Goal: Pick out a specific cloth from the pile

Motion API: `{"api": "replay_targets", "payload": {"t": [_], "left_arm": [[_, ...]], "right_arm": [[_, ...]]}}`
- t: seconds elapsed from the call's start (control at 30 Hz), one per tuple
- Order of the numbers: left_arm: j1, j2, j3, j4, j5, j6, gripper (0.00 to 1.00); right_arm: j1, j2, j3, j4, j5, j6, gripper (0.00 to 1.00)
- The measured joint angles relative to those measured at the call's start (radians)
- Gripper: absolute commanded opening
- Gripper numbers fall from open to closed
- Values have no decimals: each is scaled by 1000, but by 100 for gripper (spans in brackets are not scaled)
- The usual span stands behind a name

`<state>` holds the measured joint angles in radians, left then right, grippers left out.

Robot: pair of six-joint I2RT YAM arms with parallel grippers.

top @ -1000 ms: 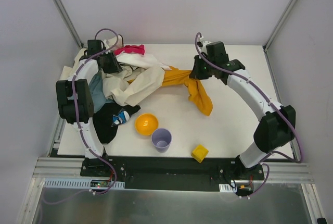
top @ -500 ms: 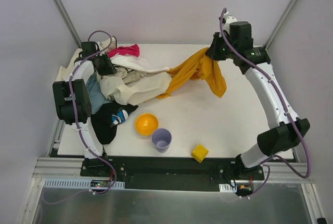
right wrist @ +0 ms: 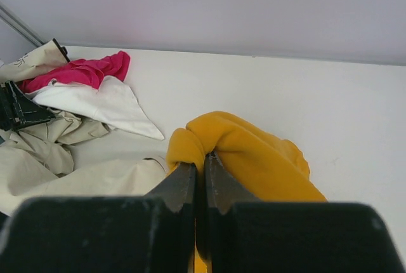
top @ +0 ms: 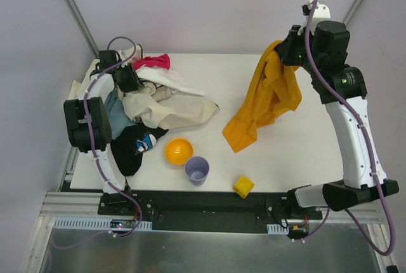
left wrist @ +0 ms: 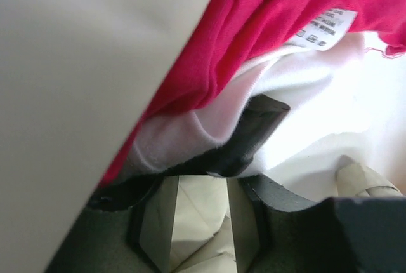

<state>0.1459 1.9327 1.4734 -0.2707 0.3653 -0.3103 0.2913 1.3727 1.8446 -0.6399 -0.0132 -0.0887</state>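
- cloth [top: 263, 105] lifted clear of pile [top: 158, 105]; a second ago it trailed into it.
- right jaws clenched on cloth; left jaws: cannot tell.
- extraction looks done.

A white table [top: 222, 73] fills the middle of the top view. Pale lilac-grey walls [top: 209, 6] close it in behind and at both sides. Slanted metal posts [top: 75, 9] stand at upper left and upper right. A dull silver panel [top: 209, 251] spans the bottom edge.

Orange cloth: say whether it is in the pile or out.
Out: the cloth hangs from the right gripper, apart from the pile.
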Motion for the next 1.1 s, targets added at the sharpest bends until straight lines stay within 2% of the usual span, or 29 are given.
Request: {"api": "replay_targets", "payload": {"t": [0.07, 0.17, 0.4, 0.47, 0.83, 1.1], "left_arm": [[0, -9, 0, -4, 13, -5, 41], [5, -45, -1, -14, 38, -17, 53], [16, -207, -1, -22, 144, -54, 94], [16, -260, 0, -21, 188, -69, 99], [-82, -451, -21, -21, 376, -99, 99], [-154, -496, -56, -34, 420, -97, 99]], "right_arm": [[0, -6, 7, 1, 13, -3, 1], [0, -10, 9, 1, 32, -9, 0], [-3, -10, 9, -1, 55, -19, 0], [-6, -10, 9, -1, 59, -21, 0], [-14, -11, 9, -1, 69, -30, 0], [-28, -5, 24, -14, 79, -55, 0]]}}
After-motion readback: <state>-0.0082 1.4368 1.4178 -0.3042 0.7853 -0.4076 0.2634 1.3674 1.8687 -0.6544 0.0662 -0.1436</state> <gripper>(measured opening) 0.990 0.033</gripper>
